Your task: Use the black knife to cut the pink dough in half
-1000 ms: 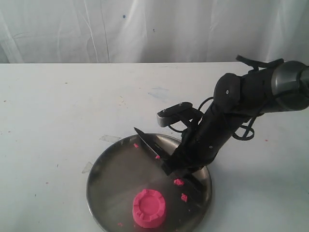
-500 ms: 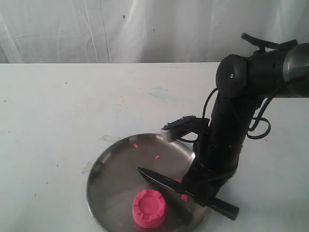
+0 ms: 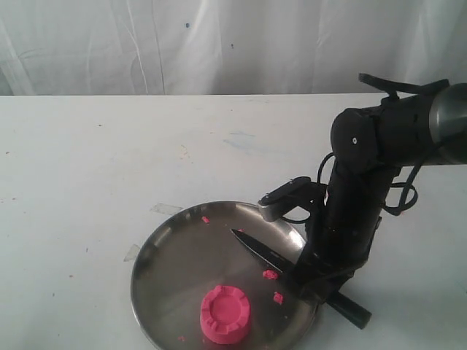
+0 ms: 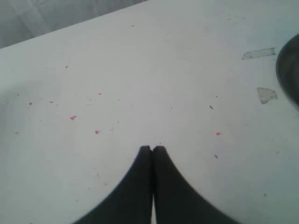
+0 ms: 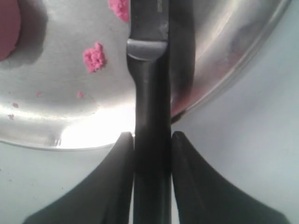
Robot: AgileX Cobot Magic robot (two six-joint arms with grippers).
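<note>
Item one, nearest: pink dough point(image 3: 225, 314), a bright pink soft puck, short and round, with a notched rim and dished top. It is whole and uncut, and sits on the near part of item two, close to its near rim.

Item two: round shiny steel plate point(image 3: 175, 248), lying flat on the table.

Item three: pink crumbs point(image 3: 270, 275), small and loose. Two clumps lie on the plate between the puck and my blade, with smaller specks toward the far rim.

Item four: black knife point(image 3: 264, 251), long, slim, all black, with a pointed blade. The tip points over the middle of the plate, well apart from the puck. The handle end sticks out past the plate's right rim.

Item five: my right gripper point(image 3: 315, 281). Its fingers point(image 5: 122, 154) are clamped on either side of the knife handle point(image 5: 150, 140), by the plate's edge.

Item six: my left gripper point(image 4: 152, 148). The fingertips are pressed together with nothing between them, over bare table off to the plate's left.

Item seven: white table point(image 3: 109, 153), speckled pink, with clear tape scraps point(image 3: 166, 209) just beyond the plate.

Item eight, farthest: pale draped curtain point(image 3: 219, 44) behind the table.
</note>
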